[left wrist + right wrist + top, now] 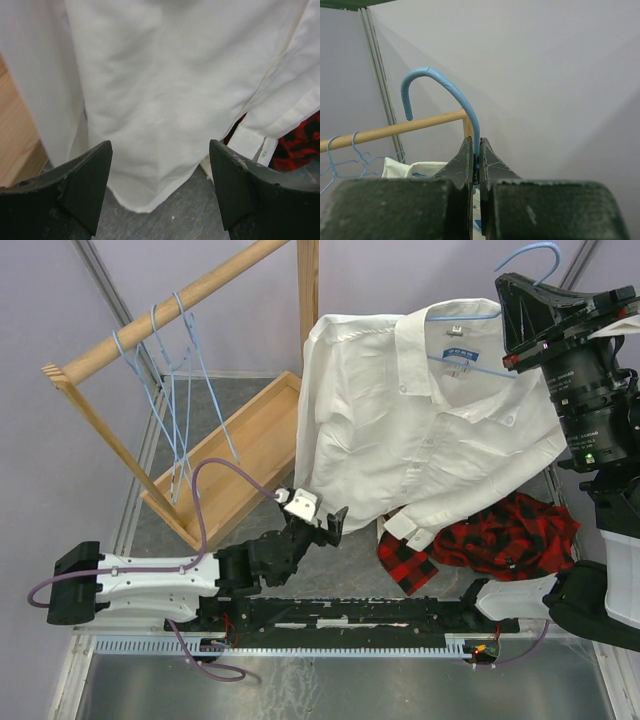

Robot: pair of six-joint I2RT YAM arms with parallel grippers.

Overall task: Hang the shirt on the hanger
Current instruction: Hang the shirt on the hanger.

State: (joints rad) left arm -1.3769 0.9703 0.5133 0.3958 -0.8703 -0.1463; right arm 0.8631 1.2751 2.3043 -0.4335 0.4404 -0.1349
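Observation:
The cream-white shirt (420, 430) hangs spread out at the centre right, its collar round the light-blue hanger (470, 315). The hanger's hook (530, 258) rises above the collar. My right gripper (508, 300) is high at the top right, shut on the hanger's neck (477, 145) just below the hook. My left gripper (325, 522) is low by the shirt's bottom hem and open. In the left wrist view the shirt (165, 90) hangs just beyond the left gripper (160, 185), with its bottom hem showing between the fingers and grey table surface below it.
A wooden rack (170, 310) at the left carries several more blue hangers (175, 380) over its wooden tray base (250, 450). A red-and-black plaid garment (500, 540) lies on the table under the shirt's cuff and shows in the left wrist view (300, 140).

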